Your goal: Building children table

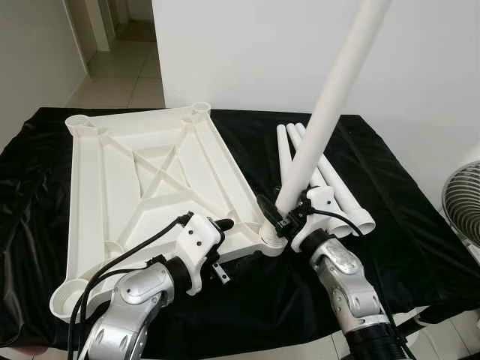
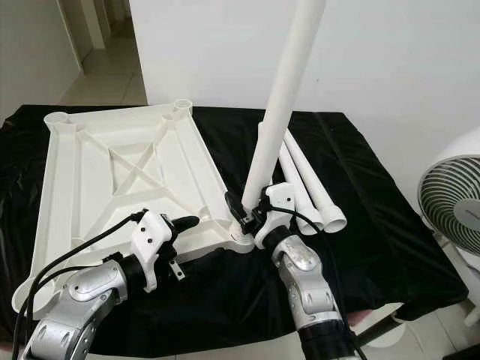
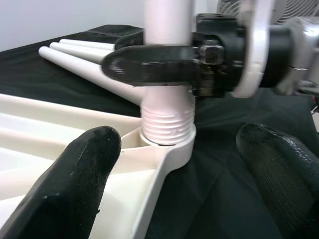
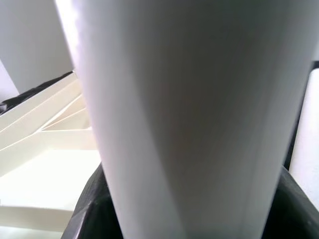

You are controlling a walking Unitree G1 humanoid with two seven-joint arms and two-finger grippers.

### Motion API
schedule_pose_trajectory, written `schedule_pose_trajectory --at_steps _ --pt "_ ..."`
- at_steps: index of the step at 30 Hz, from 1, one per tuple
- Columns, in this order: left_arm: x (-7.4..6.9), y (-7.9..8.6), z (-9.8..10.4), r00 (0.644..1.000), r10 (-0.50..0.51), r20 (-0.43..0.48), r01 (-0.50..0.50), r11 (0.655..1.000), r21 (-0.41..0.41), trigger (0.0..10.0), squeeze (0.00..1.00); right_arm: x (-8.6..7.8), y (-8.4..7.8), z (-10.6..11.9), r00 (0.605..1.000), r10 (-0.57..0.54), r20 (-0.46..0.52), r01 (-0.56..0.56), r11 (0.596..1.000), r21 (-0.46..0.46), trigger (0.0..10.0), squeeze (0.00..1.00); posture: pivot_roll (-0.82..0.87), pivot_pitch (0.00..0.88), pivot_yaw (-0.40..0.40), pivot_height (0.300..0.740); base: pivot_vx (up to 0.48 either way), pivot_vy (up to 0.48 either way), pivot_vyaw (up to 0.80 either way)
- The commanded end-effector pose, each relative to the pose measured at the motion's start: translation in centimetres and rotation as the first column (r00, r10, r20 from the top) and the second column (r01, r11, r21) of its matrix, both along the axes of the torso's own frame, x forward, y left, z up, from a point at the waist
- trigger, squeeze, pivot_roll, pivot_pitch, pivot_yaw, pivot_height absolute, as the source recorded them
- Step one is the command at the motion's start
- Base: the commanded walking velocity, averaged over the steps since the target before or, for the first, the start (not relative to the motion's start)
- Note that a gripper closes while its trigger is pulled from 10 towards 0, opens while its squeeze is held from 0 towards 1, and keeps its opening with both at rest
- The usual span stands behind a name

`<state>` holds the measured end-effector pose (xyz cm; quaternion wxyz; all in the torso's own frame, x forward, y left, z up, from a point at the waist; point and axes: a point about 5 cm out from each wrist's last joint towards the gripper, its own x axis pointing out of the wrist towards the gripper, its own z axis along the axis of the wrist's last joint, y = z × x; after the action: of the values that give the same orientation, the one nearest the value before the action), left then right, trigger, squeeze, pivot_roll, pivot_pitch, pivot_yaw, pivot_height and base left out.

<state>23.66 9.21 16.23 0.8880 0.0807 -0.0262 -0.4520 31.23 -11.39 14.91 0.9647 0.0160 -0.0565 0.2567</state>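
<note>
A white plastic tabletop (image 1: 84,196) lies upside down on the black cloth. A long white table leg (image 1: 331,105) stands tilted with its threaded end (image 3: 168,124) in the near right corner socket (image 3: 172,152). My right gripper (image 1: 279,217) is shut on the leg just above the socket; the leg (image 4: 189,114) sits close between its black fingers. My left gripper (image 1: 223,247) is open beside the same corner, with one fingertip (image 3: 75,184) over the tabletop's edge and the other (image 3: 279,174) over the cloth, holding nothing.
Three spare white legs (image 1: 330,187) lie side by side on the cloth to the right of the tabletop. A white fan (image 2: 457,202) stands off the table's right edge. A white wall rises behind, and a doorway (image 1: 120,45) opens at the back left.
</note>
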Motion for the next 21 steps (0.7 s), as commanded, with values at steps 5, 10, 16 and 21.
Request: schedule_pose_trajectory --at_steps 5,10,16,21 --pt "-0.2 -0.1 0.2 1.000 0.025 0.004 -0.025 1.000 -0.013 10.0 0.00 0.6 -0.3 -2.9 0.980 -0.042 -0.194 0.044 0.999 0.002 10.0 0.00 0.06 0.071 -0.030 0.740 0.000 0.000 0.00" --pt "-0.2 -0.1 0.2 1.000 0.026 0.005 -0.026 1.000 -0.013 10.0 0.00 0.8 -0.2 -2.9 0.980 -0.049 -0.192 0.049 0.999 -0.008 10.0 0.00 0.06 0.073 -0.032 0.740 0.000 0.000 0.00" --pt "-0.2 0.1 0.2 0.999 0.035 0.006 -0.035 0.999 -0.014 10.0 0.00 0.0 0.3 -2.6 0.995 -0.024 -0.094 0.020 0.999 -0.041 10.0 0.00 0.06 0.077 -0.038 0.740 0.000 0.000 0.00" --pt "-0.3 0.1 0.2 0.999 0.039 0.005 -0.039 0.999 -0.014 10.0 0.00 -0.5 -0.1 -2.5 0.998 -0.037 -0.041 0.034 0.998 -0.055 10.0 0.00 0.06 0.079 -0.038 0.740 0.000 0.000 0.00"
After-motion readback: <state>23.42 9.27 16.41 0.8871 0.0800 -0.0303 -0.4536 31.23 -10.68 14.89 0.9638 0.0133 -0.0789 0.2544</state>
